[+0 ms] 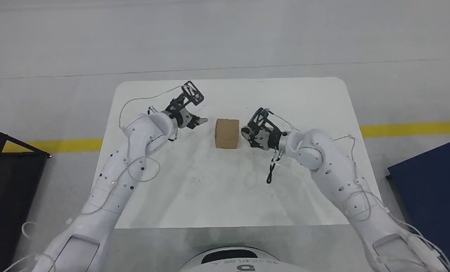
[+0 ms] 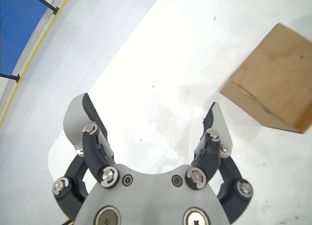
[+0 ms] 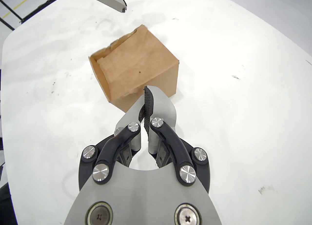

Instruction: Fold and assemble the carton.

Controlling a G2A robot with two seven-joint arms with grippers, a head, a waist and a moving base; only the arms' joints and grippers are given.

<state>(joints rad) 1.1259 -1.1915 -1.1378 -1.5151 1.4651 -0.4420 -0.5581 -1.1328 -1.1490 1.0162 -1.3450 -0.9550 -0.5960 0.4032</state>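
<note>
Carton [image 3: 136, 69] upright on bench [image 1: 211, 195], top flap almost tucked, one edge gaping. Right claw [image 3: 147, 89] closed, empty, tips at carton's top edge. Left claw [image 2: 149, 101] open, empty, near carton's opposite side. Best approach, probably: brace with left claw and press flap gently so carton doesn't slide.

The left arm [image 1: 118, 177] and right arm [image 1: 344, 179] have smooth, rounded white shells, with thin cables [image 1: 270, 172] by the wrists. The left pincer [image 2: 150, 104] and right pincer [image 3: 147, 90] have silver fingers [image 2: 73, 118], black ribbed pads [image 2: 97, 118], black curved links [image 3: 170, 138] and round shiny screws [image 3: 187, 174].
</note>
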